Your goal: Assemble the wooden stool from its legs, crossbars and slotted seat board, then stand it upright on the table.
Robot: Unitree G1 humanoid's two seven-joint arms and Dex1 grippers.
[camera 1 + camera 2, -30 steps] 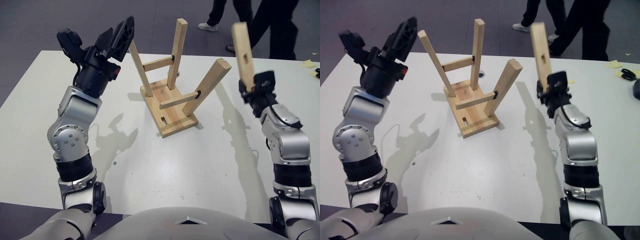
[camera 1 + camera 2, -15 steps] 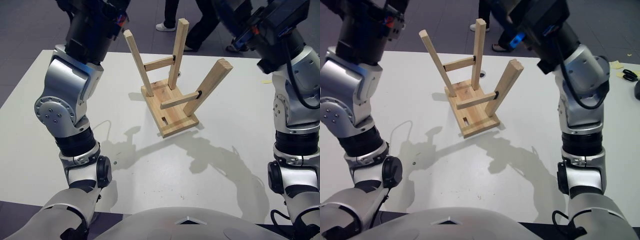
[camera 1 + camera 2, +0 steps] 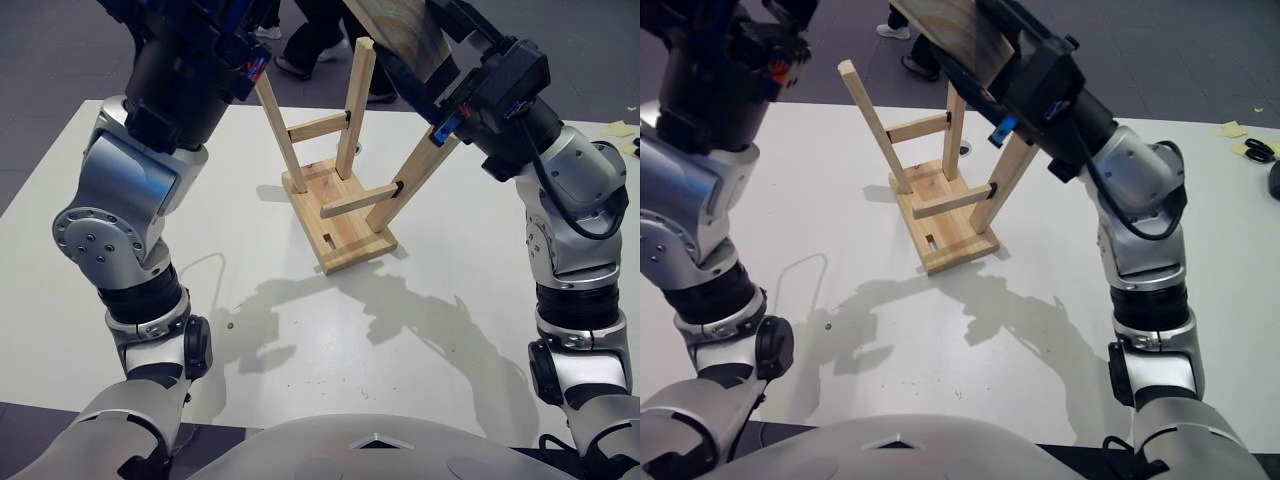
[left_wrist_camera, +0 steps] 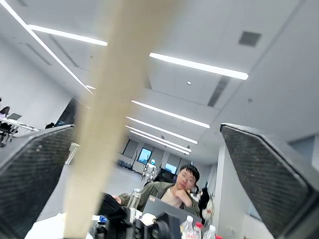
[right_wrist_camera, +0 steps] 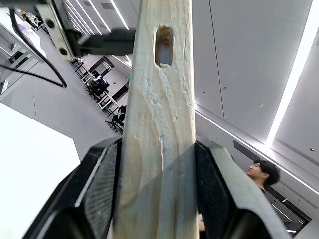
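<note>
Right claw (image 5: 157,189) clamps the slotted leg (image 5: 158,99), held high. Left claw (image 4: 149,169) is wide open, gripping nothing; a blurred wood strip (image 4: 99,124) crosses between its fingers. Upturned stool (image 3: 335,220) sits on the table (image 3: 300,350) below, between both claws.

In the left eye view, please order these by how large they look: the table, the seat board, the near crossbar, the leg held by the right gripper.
1. table
2. seat board
3. near crossbar
Unranked: the held leg, because it is close to the camera and cut off by the picture's edge.
</note>
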